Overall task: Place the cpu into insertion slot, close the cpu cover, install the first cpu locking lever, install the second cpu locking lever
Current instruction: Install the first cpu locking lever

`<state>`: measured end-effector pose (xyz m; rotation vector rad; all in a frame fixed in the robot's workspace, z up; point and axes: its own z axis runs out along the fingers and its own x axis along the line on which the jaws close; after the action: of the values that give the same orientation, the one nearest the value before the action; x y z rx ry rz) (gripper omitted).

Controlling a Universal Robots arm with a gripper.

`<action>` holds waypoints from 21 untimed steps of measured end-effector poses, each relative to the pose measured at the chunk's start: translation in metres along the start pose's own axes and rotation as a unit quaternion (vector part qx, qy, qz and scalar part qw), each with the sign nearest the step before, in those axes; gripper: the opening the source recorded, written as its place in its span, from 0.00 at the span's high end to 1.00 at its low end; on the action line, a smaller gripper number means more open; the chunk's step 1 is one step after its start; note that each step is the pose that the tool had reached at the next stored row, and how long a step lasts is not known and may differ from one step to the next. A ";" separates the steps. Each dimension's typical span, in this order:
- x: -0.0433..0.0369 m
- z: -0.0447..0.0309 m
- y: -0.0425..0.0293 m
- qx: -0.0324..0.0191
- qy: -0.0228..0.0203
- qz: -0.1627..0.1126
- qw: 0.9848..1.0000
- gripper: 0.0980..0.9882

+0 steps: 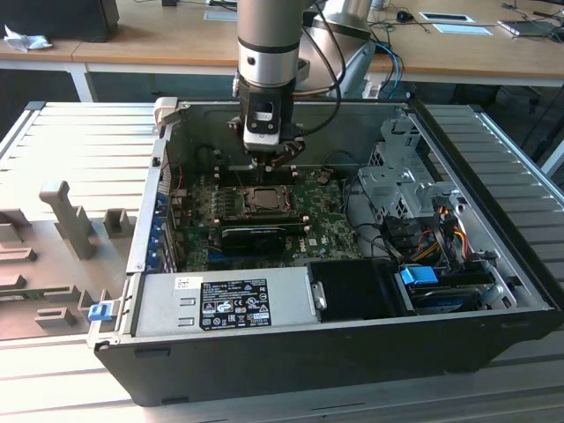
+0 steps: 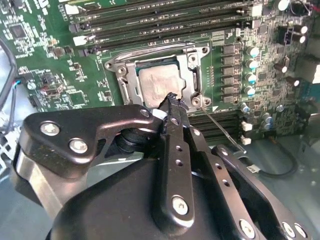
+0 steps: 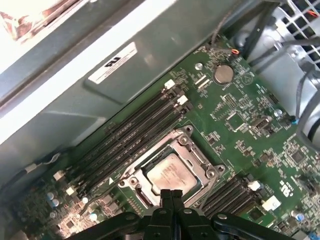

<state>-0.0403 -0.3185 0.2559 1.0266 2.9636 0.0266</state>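
Second wrist view puts my pincer (image 2: 171, 100) right at the edge of the insertion slot (image 2: 116, 66). Its two black fingers (image 2: 175, 131) are pressed together with no gap I can see and nothing pinched between them. The first wrist view shows the pincer (image 3: 171, 194) closed the same way. I judge the fingers are shut so that they work as one narrow pushing tip, slim enough to reach the thin metal parts round the socket without knocking the board's components. The tip hangs over a corner of the socket, close to the cover's edge. Whether it actually touches metal I cannot tell.

The cpu (image 2: 157, 85) lies flat in the slot, its pale face showing through the square opening of the cpu cover (image 2: 186, 80). The cover lies down over it rather than standing up, so seating and closing look done. A thin locking lever (image 2: 220, 127) runs out slantwise from the socket corner beside my tip, which suggests it is not latched yet.

Outward, the green motherboard (image 1: 322, 207) carries rows of dark memory slots (image 2: 150, 20) flanking the socket. In the exterior view my arm reaches straight down into the open computer case (image 1: 264, 352), which rests on the ribbed worktop (image 1: 70, 132). The socket sits near the case's middle, to the exterior view's left of the drive cage (image 1: 397, 181).
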 end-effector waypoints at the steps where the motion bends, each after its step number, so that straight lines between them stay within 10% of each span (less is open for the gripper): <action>1: 0.0000 0.0000 0.0000 0.000 0.000 -0.012 1.000 0.99; 13: 0.0000 0.0000 0.0000 0.000 0.002 -0.098 0.995 0.99; 21: 0.0000 0.0000 0.0000 0.000 0.003 -0.164 0.986 0.99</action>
<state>-0.0403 -0.3185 0.2559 0.5274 3.0946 0.0277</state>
